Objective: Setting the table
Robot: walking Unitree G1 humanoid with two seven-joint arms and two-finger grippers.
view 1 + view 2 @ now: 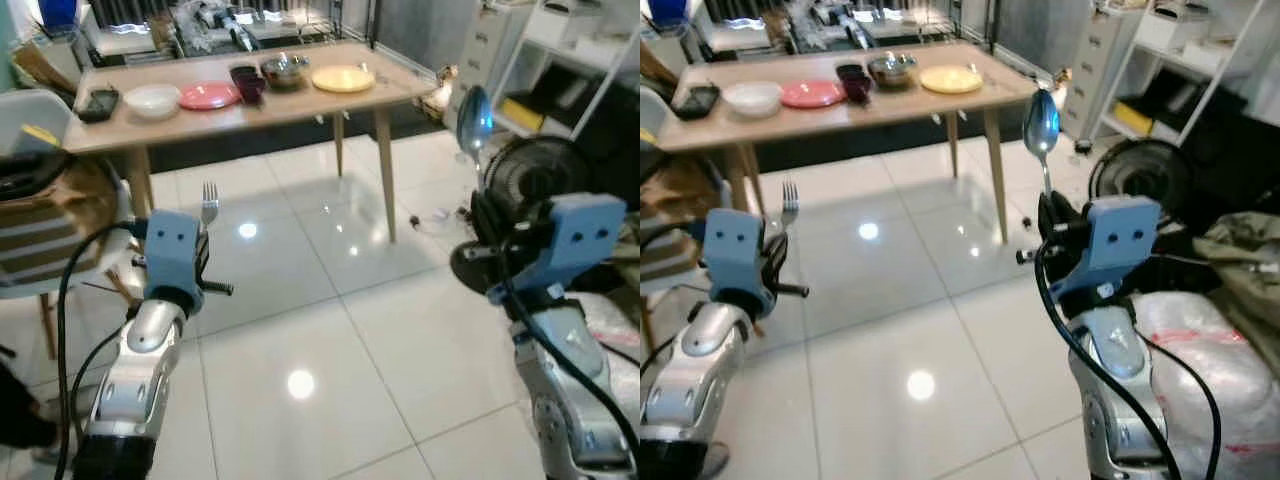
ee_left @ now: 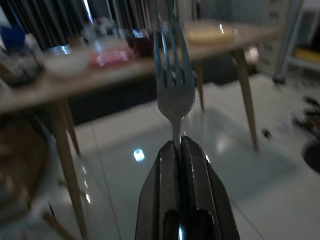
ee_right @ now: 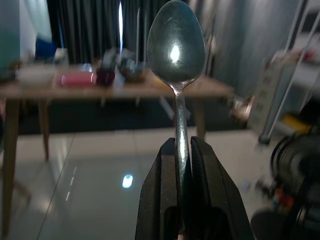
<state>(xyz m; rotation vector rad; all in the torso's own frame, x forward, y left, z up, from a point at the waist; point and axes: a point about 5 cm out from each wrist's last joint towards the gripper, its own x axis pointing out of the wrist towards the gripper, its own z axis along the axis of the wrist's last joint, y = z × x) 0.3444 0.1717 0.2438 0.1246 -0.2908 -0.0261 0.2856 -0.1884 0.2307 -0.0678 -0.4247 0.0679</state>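
Table [image 1: 300,105], dishes [image 1: 208,96], glossy tiles [image 1: 300,330].

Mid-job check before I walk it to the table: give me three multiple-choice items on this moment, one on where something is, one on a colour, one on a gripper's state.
1. Where is the yellow plate?
A. on the wooden table's right end
B. on the floor
C. on the white shelf

2. What colour is the plate beside the white bowl?
A. green
B. pink
C. black

3. What is the left gripper doing?
A. hanging open
B. shut on a spoon
C. shut on the fork, tines up

Answers: 1 A, it lies at that end, past the metal bowl. 2 B, it shows pink-red. 3 C, the fingers clamp the fork's handle; the spoon is in the right gripper.
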